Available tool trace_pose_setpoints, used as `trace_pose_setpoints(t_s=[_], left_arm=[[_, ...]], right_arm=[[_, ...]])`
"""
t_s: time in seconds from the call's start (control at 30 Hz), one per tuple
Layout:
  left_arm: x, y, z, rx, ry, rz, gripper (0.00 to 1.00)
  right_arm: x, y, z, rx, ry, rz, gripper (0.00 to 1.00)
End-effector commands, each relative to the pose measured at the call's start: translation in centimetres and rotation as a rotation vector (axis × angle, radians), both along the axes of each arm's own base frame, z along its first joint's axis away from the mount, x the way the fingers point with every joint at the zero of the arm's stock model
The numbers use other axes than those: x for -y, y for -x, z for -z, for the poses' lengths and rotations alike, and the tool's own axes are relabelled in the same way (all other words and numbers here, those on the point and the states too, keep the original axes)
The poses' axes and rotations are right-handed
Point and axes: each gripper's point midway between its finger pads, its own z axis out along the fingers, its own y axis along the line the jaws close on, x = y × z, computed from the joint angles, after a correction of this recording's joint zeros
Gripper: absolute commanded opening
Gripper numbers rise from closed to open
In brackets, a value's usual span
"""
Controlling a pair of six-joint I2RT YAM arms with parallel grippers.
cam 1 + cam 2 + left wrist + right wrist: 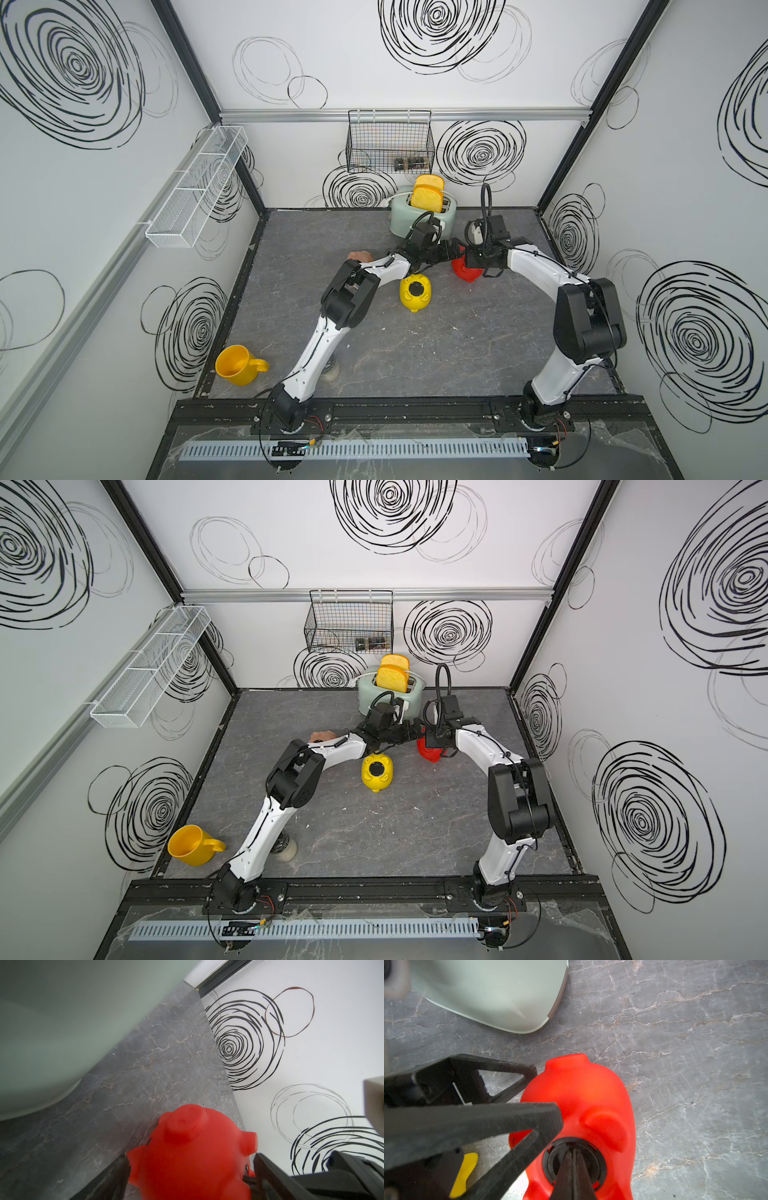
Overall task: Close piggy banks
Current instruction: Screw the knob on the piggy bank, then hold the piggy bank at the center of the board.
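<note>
The red piggy bank [591,1095] lies belly up on the grey table in front of the toaster, also seen in both top views [468,273] [430,752]. My left gripper [190,1159] is shut on it, one finger [500,1072] on each flank. A black round plug [600,1164] sits in its belly hole. My right gripper [574,1153] is shut, its tips pressed into the plug's middle. The yellow piggy bank [415,293] lies belly up nearby with a black plug in its hole. The pale pink piggy bank [360,256] is half hidden behind my left arm.
A mint-green toaster [419,216] holding two toast slices [426,195] stands just behind both grippers. A yellow mug [239,365] lies at the front left. A small jar [330,372] stands under my left arm. A wire basket [390,141] hangs on the back wall.
</note>
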Motion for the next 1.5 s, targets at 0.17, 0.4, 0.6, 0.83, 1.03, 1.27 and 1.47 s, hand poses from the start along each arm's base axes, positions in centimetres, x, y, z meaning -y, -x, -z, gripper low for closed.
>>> trace_pose_setpoints(t_s=[0.17, 0.4, 0.6, 0.83, 1.03, 1.27, 1.47], left_arm=[[0.8, 0.0, 1.8, -0.004, -0.010, 0.009, 0.98], [0.8, 0.1, 2.1, -0.003, -0.030, 0.008, 0.99], [0.7, 0.1, 2.6, -0.006, -0.042, 0.000, 1.00], [0.7, 0.1, 3.1, -0.013, -0.047, 0.002, 0.99], [0.7, 0.1, 3.4, -0.017, -0.053, 0.000, 0.98], [0.8, 0.2, 3.7, -0.021, -0.056, 0.005, 0.97], [0.8, 0.2, 4.0, -0.027, -0.057, 0.005, 0.97]], right_arm=[[0.4, 3.4, 4.5, -0.173, 0.038, 0.006, 0.00], [0.7, 3.5, 4.5, -0.176, 0.043, 0.026, 0.00], [1.0, 3.8, 4.8, -0.191, 0.033, 0.071, 0.00], [1.3, 4.4, 4.8, -0.212, -0.004, 0.178, 0.00], [1.3, 5.2, 5.1, -0.237, -0.039, 0.239, 0.03], [1.1, 5.8, 5.4, -0.287, -0.081, 0.345, 0.03], [1.2, 6.1, 5.4, -0.314, -0.094, 0.418, 0.05]])
